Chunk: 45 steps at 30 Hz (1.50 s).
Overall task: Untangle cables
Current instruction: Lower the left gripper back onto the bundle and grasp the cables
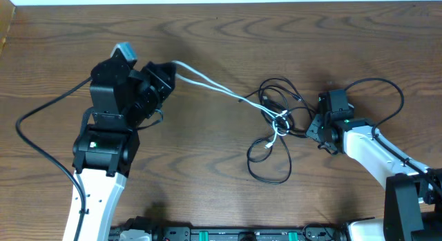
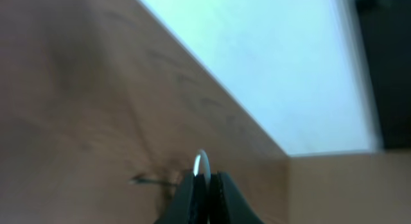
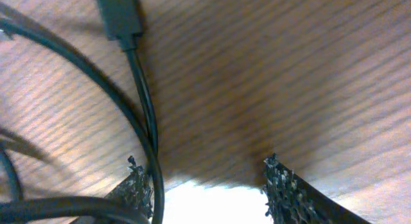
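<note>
Brown wood-grain desk (image 1: 207, 27). At left, the left tool (image 1: 168, 70) is clamped on the white cable (image 1: 207, 82), which stretches taut to the tangled black cables (image 1: 279, 111) mid-desk. Beside them, the right tool (image 1: 314, 130) stands with its fingers apart.

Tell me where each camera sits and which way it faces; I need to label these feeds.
Overhead: fixed above the table, looking straight down; both arms show, left gripper and right gripper flanking the tangled cables.
Left wrist: on the left arm, looking along its shut fingers across the tabletop; they pinch the white cable.
Right wrist: close over the table; its open padded fingers frame a black cable and plug.
Shared: overhead and left wrist both show the pinched white cable.
</note>
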Motion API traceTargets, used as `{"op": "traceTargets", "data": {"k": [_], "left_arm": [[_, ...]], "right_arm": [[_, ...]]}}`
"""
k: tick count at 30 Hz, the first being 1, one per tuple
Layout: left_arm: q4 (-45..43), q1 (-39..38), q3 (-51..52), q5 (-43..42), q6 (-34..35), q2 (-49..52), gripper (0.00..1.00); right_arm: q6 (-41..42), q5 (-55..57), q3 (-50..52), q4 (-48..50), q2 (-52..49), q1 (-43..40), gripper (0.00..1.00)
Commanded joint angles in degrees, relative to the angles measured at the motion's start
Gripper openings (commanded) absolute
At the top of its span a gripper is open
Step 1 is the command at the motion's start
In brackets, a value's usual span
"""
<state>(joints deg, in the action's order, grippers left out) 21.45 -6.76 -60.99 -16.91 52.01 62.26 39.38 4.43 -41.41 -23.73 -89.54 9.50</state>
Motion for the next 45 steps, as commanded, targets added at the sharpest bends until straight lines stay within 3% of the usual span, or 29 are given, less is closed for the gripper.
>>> {"op": "traceTargets", "data": {"k": [1,5,7,9,11,12,14,19,23,26,29,32,37,41,45], "left_arm": [[2.95,-0.09,-0.39,2.03,-1.40,-0.22,0.08],[4.02,-3.04,-0.39,-7.30,-6.45,2.38,0.08],[4.70,-5.92,-0.35,-7.96,-10.54,5.03,0.17],[4.85,-8.13,-0.35,-7.91,-12.31,8.07,0.40],[4.90,-9.64,-0.35,-7.28,-12.59,11.52,0.53],[5.14,-10.03,-0.35,-6.54,-12.59,12.90,0.66],[5.49,-10.47,-0.35,-6.03,-12.50,15.80,0.75],[5.51,-12.24,-0.35,-14.23,1.60,23.08,0.75],[5.31,-16.50,-0.35,-15.39,11.30,25.73,0.60],[5.31,-20.31,-0.35,-12.22,13.94,26.49,0.59],[5.31,-26.05,0.04,-3.89,17.55,26.62,0.54],[5.29,-30.49,0.61,4.35,24.04,26.86,0.41],[5.07,-35.21,0.94,13.66,36.68,29.59,0.38],[0.07,-36.72,0.94,13.88,38.40,34.01,0.37],[-4.37,-36.83,0.94,10.45,38.60,37.73,0.23]], "right_arm": [[-7.19,-12.37,0.15,3.82,1.92,-0.79,0.57],[-13.81,-29.92,0.15,10.38,3.63,-0.79,0.64],[-13.79,-31.58,0.15,10.86,5.66,-0.79,0.64],[-13.90,-31.61,0.13,10.69,8.46,-0.79,0.65],[-14.84,-32.24,0.15,10.67,10.75,-0.74,0.66],[-14.84,-32.24,0.15,10.60,11.52,-0.66,0.66],[-14.84,-32.09,0.15,10.38,12.94,-0.02,0.66],[-14.78,-21.00,0.15,7.04,13.20,0.98,0.66],[-14.67,-13.14,0.15,4.46,13.20,0.98,0.67],[-13.18,-7.52,0.15,2.12,13.20,0.85,0.69],[-9.27,-4.09,0.15,-0.57,13.20,-0.74,0.71],[-9.20,-4.15,0.15,-1.62,13.20,-2.38,0.71],[-9.20,-4.79,0.15,-2.10,13.20,-2.71,0.72],[-9.20,-4.81,0.15,-2.12,13.20,-2.71,0.73],[-9.20,-4.81,0.15,-2.27,13.20,-2.71,0.74]]}}
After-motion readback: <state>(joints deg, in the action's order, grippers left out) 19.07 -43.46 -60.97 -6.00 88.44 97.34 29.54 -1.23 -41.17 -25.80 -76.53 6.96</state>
